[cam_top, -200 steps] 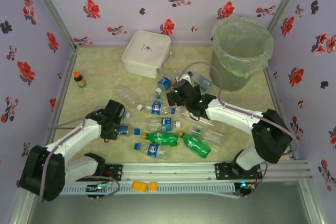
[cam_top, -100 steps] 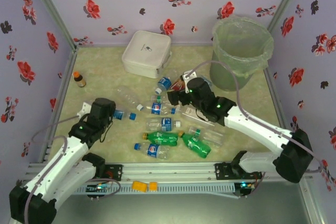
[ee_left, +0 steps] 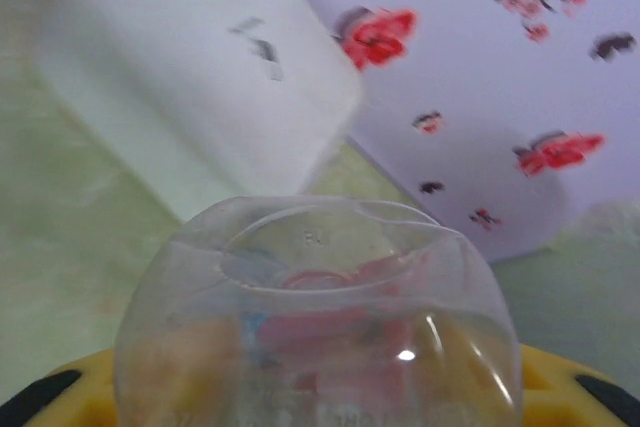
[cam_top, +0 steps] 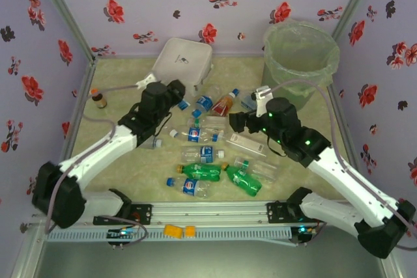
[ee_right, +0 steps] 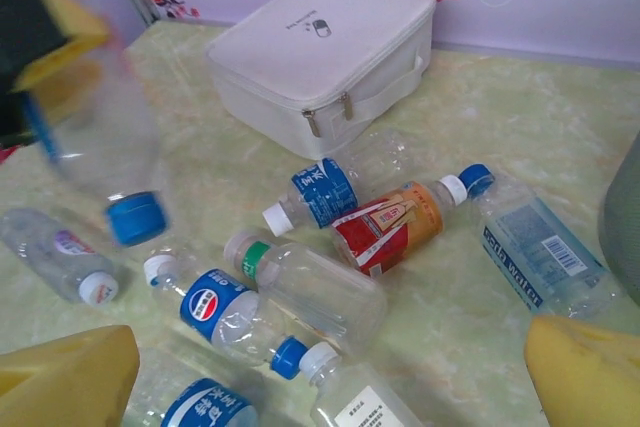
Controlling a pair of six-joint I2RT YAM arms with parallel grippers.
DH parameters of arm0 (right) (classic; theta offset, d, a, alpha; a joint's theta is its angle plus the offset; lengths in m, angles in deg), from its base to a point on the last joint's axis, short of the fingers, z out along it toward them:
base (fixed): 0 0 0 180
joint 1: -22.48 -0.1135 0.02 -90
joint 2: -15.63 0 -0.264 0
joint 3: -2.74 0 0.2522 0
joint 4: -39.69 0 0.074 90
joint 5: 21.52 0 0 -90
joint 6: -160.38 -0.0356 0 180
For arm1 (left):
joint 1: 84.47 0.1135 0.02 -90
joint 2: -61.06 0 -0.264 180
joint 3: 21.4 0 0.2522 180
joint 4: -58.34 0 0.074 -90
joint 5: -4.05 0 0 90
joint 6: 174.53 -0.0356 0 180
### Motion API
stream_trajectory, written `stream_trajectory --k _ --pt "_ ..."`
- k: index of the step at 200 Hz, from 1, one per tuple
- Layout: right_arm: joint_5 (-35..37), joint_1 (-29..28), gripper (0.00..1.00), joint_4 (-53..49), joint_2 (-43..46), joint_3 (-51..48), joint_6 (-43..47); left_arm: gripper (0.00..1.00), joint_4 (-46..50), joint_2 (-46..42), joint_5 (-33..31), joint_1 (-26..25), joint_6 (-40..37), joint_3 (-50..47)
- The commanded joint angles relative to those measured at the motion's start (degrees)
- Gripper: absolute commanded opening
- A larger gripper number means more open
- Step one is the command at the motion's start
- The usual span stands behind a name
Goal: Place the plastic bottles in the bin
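Several plastic bottles (cam_top: 207,154) lie scattered mid-table, among them two green ones (cam_top: 202,172) and one with a red-orange label (cam_top: 225,103) (ee_right: 390,222). My left gripper (cam_top: 174,90) (ee_left: 320,387) is shut on a clear bottle (ee_left: 320,317) and holds it off the table in front of the white box. In the right wrist view that bottle (ee_right: 100,147) hangs with its blue cap (ee_right: 135,217) downward. My right gripper (cam_top: 236,122) (ee_right: 320,387) hovers open above the pile with nothing between its yellow fingertips (ee_right: 60,377). The bin (cam_top: 300,63) stands at the back right, lined with a clear bag.
A white square lidded box (cam_top: 182,63) (ee_right: 320,47) sits at the back centre, just beyond the left gripper. A tiny brown bottle with an orange cap (cam_top: 98,99) stands at the left edge. Flowered walls close in the table on three sides.
The left arm has lifted the clear bottle and swung it from the near left toward the back centre. The right arm has drawn back toward the right, still open.
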Motion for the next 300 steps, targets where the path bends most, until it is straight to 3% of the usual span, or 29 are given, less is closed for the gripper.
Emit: stream_trajectory --k 1,58,123,197,229,243,266,292,300 --pt "-5.04 1.29 1.0 -1.31 2.63 -0.85 0.17 0.34 -7.47 5.61 5.33 -1.47 -7.69 6.1" --pt "-19.85 3.82 1.0 5.29 -2.49 -2.05 0.76 0.35 -9.45 15.01 20.09 -3.22 -8.73 13.93" --pt "-23.82 4.65 0.99 14.17 -11.23 -0.45 -0.05 0.36 -11.46 11.93 27.69 -5.95 -4.38 9.15" --pt "-20.47 4.83 0.89 17.84 -18.17 0.21 -1.0 0.39 -15.54 8.14 29.52 -6.66 -1.62 3.09" --pt "-22.33 4.83 0.78 17.91 -20.9 2.24 -1.44 0.4 -17.08 7.43 30.53 -6.66 -0.67 1.34" --pt "-22.93 4.83 0.68 18.47 -21.61 2.28 -2.01 0.42 -17.79 7.09 30.64 -6.71 -0.66 0.67" --pt "-23.08 5.0 0.53 19.84 -21.08 1.5 -3.19 0.56 -17.86 6.72 30.68 -6.51 -1.32 0.31" --pt "-22.54 5.42 0.48 19.82 -19.69 0.37 -3.51 0.98 -16.26 6.3 30.58 -5.41 -2.74 0.87" --pt "-22.03 5.66 0.48 19.48 -19.12 0.17 -3.64 1.0 -15.36 6.01 30.47 -4.77 -3.17 1.0"
